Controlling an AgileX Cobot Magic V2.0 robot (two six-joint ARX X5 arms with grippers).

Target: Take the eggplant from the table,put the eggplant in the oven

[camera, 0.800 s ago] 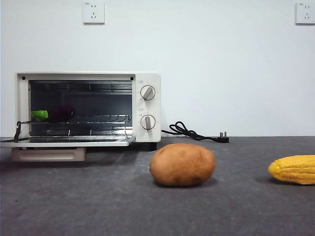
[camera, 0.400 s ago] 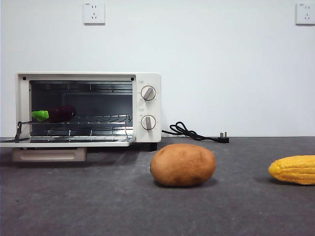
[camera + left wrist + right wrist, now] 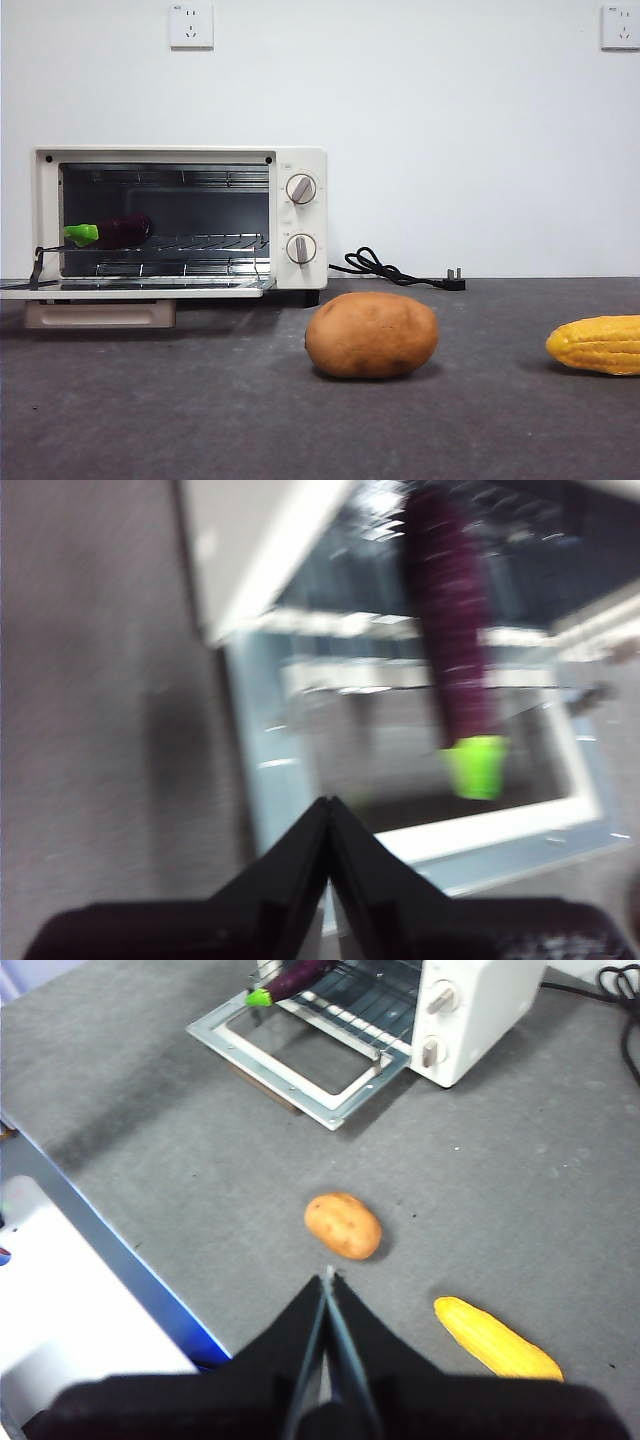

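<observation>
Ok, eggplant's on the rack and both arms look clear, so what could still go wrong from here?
The eggplant lies at the front of the oven's wire rack, its green stem cap poking out over the open door; it might roll off or get caught if the door were shut. The left gripper, jaws closed, hangs short of the door, and the view is blurred, so a stray move could clip the door. The right gripper hangs closed short of the potato.

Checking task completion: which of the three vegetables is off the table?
The eggplant: it lies on the wire rack inside the open oven, green cap toward the door. The potato and corn lie on the table.
</observation>
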